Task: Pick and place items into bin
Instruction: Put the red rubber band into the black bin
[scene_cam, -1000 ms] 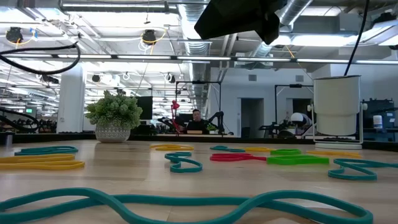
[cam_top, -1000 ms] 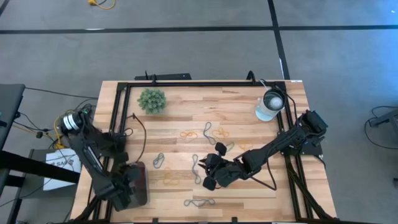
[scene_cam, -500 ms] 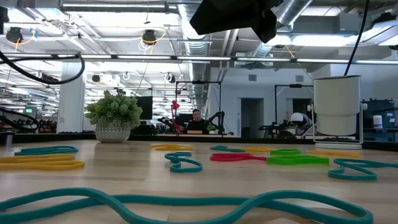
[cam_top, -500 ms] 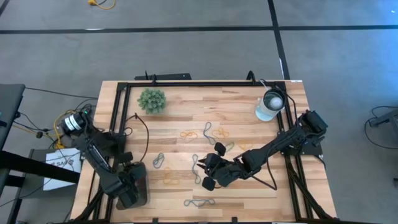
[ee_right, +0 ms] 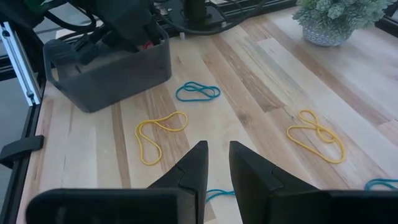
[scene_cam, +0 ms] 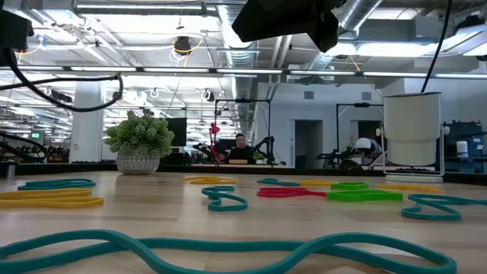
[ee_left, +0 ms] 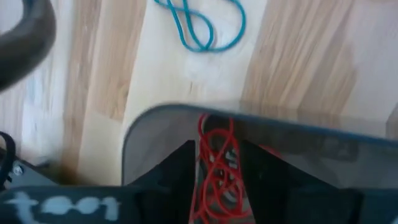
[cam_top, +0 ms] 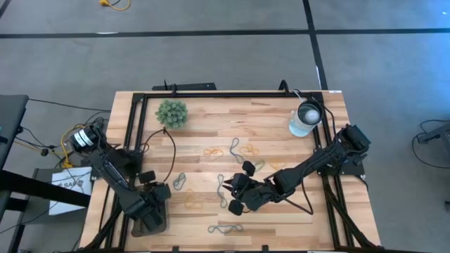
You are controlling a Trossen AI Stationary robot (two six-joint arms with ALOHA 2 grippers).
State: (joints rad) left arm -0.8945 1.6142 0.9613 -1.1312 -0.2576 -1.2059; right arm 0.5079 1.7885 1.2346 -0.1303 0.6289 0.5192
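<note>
With its fingers newly spread above the bin, the left gripper has released red bands, which lie tangled below it inside; the right gripper, nearly closed and empty, waits mid-table.

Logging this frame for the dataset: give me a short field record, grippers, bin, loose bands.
left gripper: over the bin, fingers apart
bin contents: red bands
right gripper: mid-table, raised, holds nothing visible
nearest loose bands: yellow band, teal band
other bands: scattered across the table
plant: far left corner
</note>
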